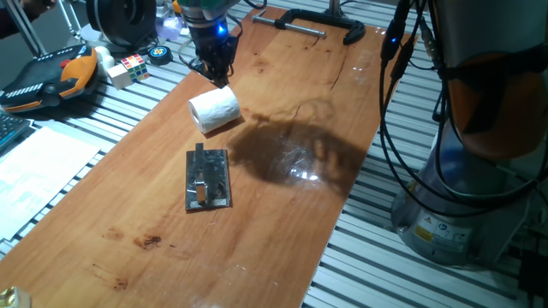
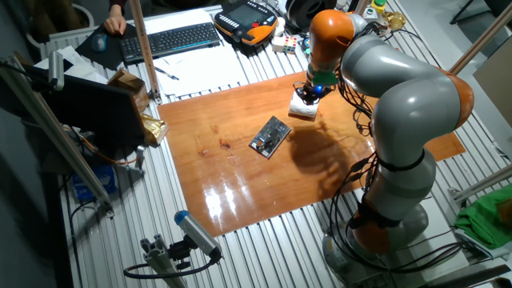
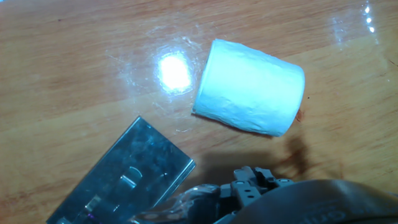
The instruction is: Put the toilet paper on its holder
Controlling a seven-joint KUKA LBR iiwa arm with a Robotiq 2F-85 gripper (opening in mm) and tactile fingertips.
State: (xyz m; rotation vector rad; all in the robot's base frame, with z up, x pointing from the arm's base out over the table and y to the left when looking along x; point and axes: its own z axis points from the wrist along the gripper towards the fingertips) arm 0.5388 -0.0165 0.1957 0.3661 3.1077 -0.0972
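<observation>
Grey rounded arm [image 2: 400,96] links with orange joint bands, black cables trailing alongside; dark gripper [image 1: 214,68] (blue light glowing just above its fingers); yellow label near base.

The counter [image 1: 282,205] is varnished wood, warm brown and glossy, throwing back bright lamp glare just beside the holder [image 1: 208,180]. The holder is a flat plate of grey metal, smooth and mirror-like in the hand view. Near it, the toilet paper [image 1: 213,110] is white paper, matt, with a soft, slightly dimpled surface. Around the counter, the ribbed base [image 1: 377,257] looks like brushed aluminium, dull silver
</observation>
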